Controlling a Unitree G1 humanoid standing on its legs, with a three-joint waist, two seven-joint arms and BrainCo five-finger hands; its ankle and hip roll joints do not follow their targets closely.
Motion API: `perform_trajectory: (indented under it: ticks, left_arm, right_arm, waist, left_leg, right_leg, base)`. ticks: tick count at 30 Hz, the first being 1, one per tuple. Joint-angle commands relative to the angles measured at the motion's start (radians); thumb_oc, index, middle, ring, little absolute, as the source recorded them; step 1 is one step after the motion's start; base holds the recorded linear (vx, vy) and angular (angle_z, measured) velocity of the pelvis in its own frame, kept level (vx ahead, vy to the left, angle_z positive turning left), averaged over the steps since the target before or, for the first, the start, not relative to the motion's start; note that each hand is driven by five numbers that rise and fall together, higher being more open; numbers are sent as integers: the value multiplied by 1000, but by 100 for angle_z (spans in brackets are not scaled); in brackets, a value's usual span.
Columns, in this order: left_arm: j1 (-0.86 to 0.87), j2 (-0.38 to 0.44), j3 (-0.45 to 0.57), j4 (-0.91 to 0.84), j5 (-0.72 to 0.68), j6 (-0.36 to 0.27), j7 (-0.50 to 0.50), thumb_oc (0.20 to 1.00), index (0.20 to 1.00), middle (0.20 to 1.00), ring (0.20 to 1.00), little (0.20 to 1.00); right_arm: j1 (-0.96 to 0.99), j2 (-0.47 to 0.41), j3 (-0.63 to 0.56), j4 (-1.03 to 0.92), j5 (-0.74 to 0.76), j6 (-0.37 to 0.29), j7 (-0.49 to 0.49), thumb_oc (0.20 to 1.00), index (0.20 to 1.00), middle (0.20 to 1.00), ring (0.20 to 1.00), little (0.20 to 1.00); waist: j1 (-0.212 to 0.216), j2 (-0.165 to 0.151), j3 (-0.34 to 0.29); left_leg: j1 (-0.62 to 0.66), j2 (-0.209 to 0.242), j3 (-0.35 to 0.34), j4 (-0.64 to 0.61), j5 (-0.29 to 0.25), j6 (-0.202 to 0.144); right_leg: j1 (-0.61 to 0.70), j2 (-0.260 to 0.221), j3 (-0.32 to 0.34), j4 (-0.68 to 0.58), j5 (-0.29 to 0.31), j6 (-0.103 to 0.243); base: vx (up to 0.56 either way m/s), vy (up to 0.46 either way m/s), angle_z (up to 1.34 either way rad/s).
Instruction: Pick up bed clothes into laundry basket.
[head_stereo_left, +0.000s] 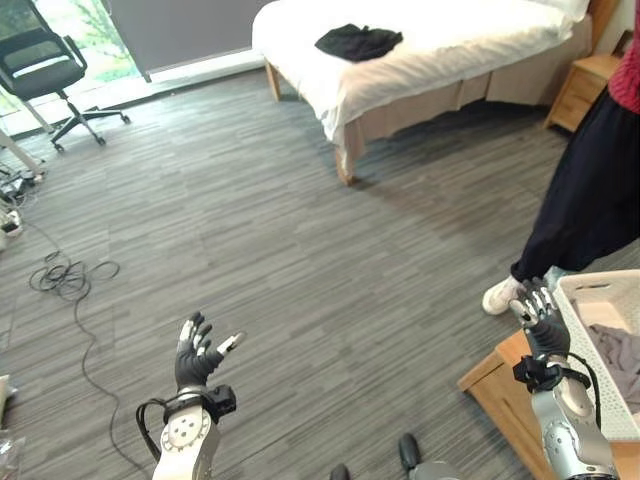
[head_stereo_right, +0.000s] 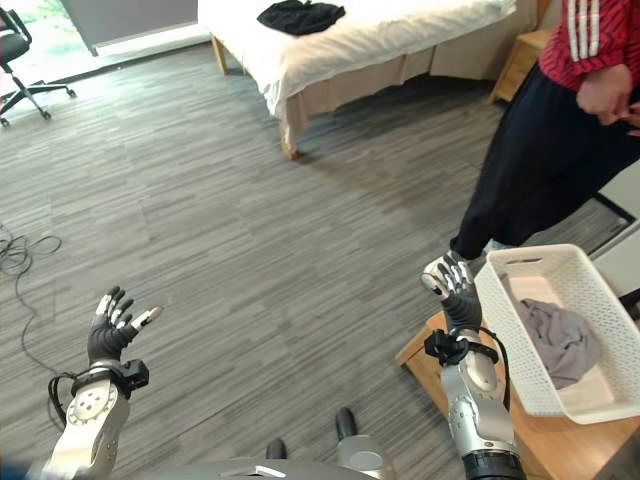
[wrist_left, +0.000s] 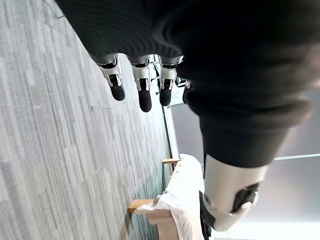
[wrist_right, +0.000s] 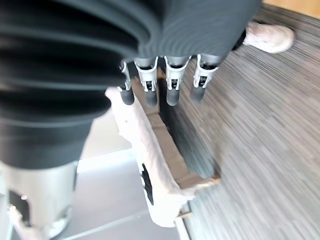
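Step in hand: approach. Our left hand (head_stereo_left: 197, 352) and right hand (head_stereo_right: 457, 285) are spread wide, holding nothing. Crumpled black garment (head_stereo_left: 358, 41) on white-sheeted bed (head_stereo_left: 470, 40), twelve o'clock, well apart. White perforated plastic laundry basket (head_stereo_right: 580, 300), four o'clock, holds grey cloth (head_stereo_right: 560, 338). Next, we judge: walk bedward, grasp garment.

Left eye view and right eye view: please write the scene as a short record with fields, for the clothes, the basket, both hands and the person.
black clothes: on the white bed, far from both hands
laundry basket: white, on a wooden table, holds a grey cloth
left hand: open, raised over the floor, holds nothing
right hand: open, beside the basket, holds nothing
person: stands behind the basket
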Motion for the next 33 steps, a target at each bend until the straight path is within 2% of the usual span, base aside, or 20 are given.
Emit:
perform_trajectory:
  ticks: [1, 3, 4, 7, 10, 11, 12, 13, 15, 16, 17, 18, 20, 21, 23, 24, 28, 29, 31, 33]
  left_arm:
    - [-11, 68, 34, -45, -21, -63, 18, 1000, 1000, 1000, 1000, 1000]
    - [-11, 65, 33, -45, -26, -62, 15, 1000, 1000, 1000, 1000, 1000]
    - [-23, 70, 14, -53, -24, -55, 6, 1000, 1000, 1000, 1000, 1000]
    - [-66, 82, -16, -56, -12, -47, -2, 1000, 1000, 1000, 1000, 1000]
    - [-109, 56, -69, -51, -35, -52, -14, 1000, 1000, 1000, 1000, 1000]
    - [-123, 43, -89, -48, -38, -55, -17, 1000, 1000, 1000, 1000, 1000]
    - [-123, 43, -89, -47, -38, -55, -17, 1000, 1000, 1000, 1000, 1000]
    - [-159, 13, -136, -17, -144, -63, -21, 1000, 1000, 1000, 1000, 1000]
    - [-168, 0, -149, -11, -194, -68, -35, 1000, 1000, 1000, 1000, 1000]
    - [-176, -6, -166, -5, -212, -68, -50, 1000, 1000, 1000, 1000, 1000]
    - [-177, -6, -167, -5, -212, -68, -50, 1000, 1000, 1000, 1000, 1000]
    - [-155, -5, -172, -17, -198, -61, -48, 1000, 1000, 1000, 1000, 1000]
    - [-142, 0, -168, -23, -180, -54, -45, 1000, 1000, 1000, 1000, 1000]
    - [-104, 13, -156, -46, -136, -43, -44, 1000, 1000, 1000, 1000, 1000]
    - [-95, 16, -146, -43, -123, -41, -42, 1000, 1000, 1000, 1000, 1000]
    - [-62, 11, -115, -37, -114, -36, -39, 1000, 1000, 1000, 1000, 1000]
    - [5, -17, -40, -41, -108, -38, -22, 1000, 1000, 1000, 1000, 1000]
    - [19, -24, -41, -34, -103, -38, -15, 1000, 1000, 1000, 1000, 1000]
    - [16, -16, -30, -44, -96, -31, 12, 1000, 1000, 1000, 1000, 1000]
    - [17, -15, -21, -57, -100, -35, 17, 1000, 1000, 1000, 1000, 1000]
  right_arm:
    - [-15, 0, 27, -21, -3, -43, 36, 1000, 1000, 1000, 1000, 1000]
    - [-10, 16, 36, -14, 71, -45, 48, 1000, 1000, 1000, 1000, 1000]
    - [-2, 52, 61, -5, 251, -50, 66, 1000, 1000, 1000, 1000, 1000]
    - [11, 44, 108, -26, 259, -37, 68, 1000, 1000, 1000, 1000, 1000]
    - [58, 39, 118, -47, 289, -8, 101, 1000, 1000, 1000, 1000, 1000]
    - [55, 29, 124, -19, 289, -11, 90, 1000, 1000, 1000, 1000, 1000]
    - [55, 29, 124, -18, 289, -12, 91, 1000, 1000, 1000, 1000, 1000]
    - [35, 26, 139, -6, 395, -15, 77, 1000, 1000, 1000, 1000, 1000]
    - [34, 10, 140, -11, 377, -8, 90, 1000, 1000, 1000, 1000, 1000]
    - [50, -11, 130, -18, 341, -3, 79, 1000, 1000, 1000, 1000, 1000]
    - [50, -10, 129, -18, 341, -3, 79, 1000, 1000, 1000, 1000, 1000]
    - [57, -11, 123, -22, 356, -5, 65, 1000, 1000, 1000, 1000, 1000]
    - [56, -4, 126, -18, 377, -11, 68, 1000, 1000, 1000, 1000, 1000]
    - [58, -2, 141, -4, 374, 3, 72, 1000, 1000, 1000, 1000, 1000]
    - [59, -3, 156, -1, 360, 13, 74, 1000, 1000, 1000, 1000, 1000]
    - [60, -14, 179, -3, 318, 36, 83, 1000, 1000, 1000, 1000, 1000]
    - [73, 2, 184, -5, 263, 80, 102, 1000, 1000, 1000, 1000, 1000]
    - [102, 18, 181, -5, 241, 93, 102, 1000, 1000, 1000, 1000, 1000]
    - [102, 32, 187, 0, 247, 97, 94, 1000, 1000, 1000, 1000, 1000]
    - [97, 38, 190, -2, 263, 92, 99, 1000, 1000, 1000, 1000, 1000]
  waist:
    - [-18, -19, 1]
    - [-34, -14, -3]
    - [-77, -13, -8]
    - [-115, -21, -12]
    - [-155, -22, -32]
    - [-163, -9, -39]
    - [-165, -12, -41]
    - [-152, -49, -43]
    - [-133, -75, -22]
    - [-105, -105, 7]
    - [-105, -107, 5]
    - [-71, -117, 19]
    - [-62, -114, 15]
    - [-34, -106, 20]
    - [-19, -95, 20]
    - [16, -78, 13]
    - [58, -58, -55]
    - [65, -76, -81]
    - [64, -83, -74]
    - [61, -72, -59]
  left_leg:
    - [68, -6, 29, 28, -71, -6]
    - [94, -6, 21, 15, -79, -12]
    - [166, -14, -21, -12, -102, -27]
    - [264, -4, -57, -66, -135, -61]
    - [299, 42, -88, -34, -114, -102]
    - [285, 74, -90, 50, -36, -136]
    - [282, 71, -92, 49, -33, -136]
    - [59, 89, -64, 489, 209, -174]
    - [-18, 94, -34, 630, 210, -159]
    - [-139, 95, 26, 687, 136, -131]
    - [-141, 93, 27, 685, 139, -130]
    - [-263, 47, 53, 652, 75, -114]
    - [-295, 32, 63, 558, 74, -109]
    - [-333, 54, 74, 343, 103, -113]
    - [-334, 48, 55, 231, 150, -119]
    - [-346, 34, 23, 18, 198, -132]
    - [-308, 55, 91, -61, 297, -147]
    - [-289, 22, 94, -24, 277, -115]
    - [-245, -6, 101, 13, 214, -79]
    - [-215, -4, 108, 19, 195, -65]
  right_leg:
    - [-57, -36, -86, 212, 19, 5]
    - [-89, -29, -98, 171, 2, 1]
    - [-137, 13, -72, 32, 7, 3]
    - [-170, 34, -86, -216, 76, 19]
    - [-146, 49, -78, -167, 68, -7]
    - [-143, 68, -86, -137, 52, -28]
    - [-145, 64, -86, -140, 55, -28]
    - [-45, 43, -104, -167, 27, -90]
    - [1, 36, -104, -184, 13, -116]
    - [79, 25, -86, -208, -11, -130]
    - [77, 23, -86, -210, -9, -130]
    - [160, 15, -67, -234, -35, -132]
    - [176, 14, -60, -238, -47, -127]
    - [235, 8, -51, -245, -80, -118]
    - [262, 16, -45, -252, -95, -117]
    - [341, 18, -32, -273, -129, -104]
    - [492, -19, 21, -282, -190, -76]
    - [474, -84, 3, -168, -106, -35]
    - [377, -112, 24, 104, 126, -13]
    - [322, -106, 38, 204, 197, -17]
  base:
    - [150, 47, -19]
    - [402, 6, -6]
    - [666, -66, 10]
    - [472, -99, 49]
    - [611, -262, 66]
    - [376, -162, 118]
    - [601, -430, 108]
    - [394, -347, 59]
    - [482, -473, 53]
    - [405, -409, 18]
    - [576, -321, -4]
    - [320, -104, -2]
    - [521, -70, 7]
    - [725, -4, -40]
    - [584, 30, -58]
    - [663, 61, -32]
    - [953, 174, -57]
    - [820, 268, -27]
    - [524, 190, -35]
    - [350, 187, -87]
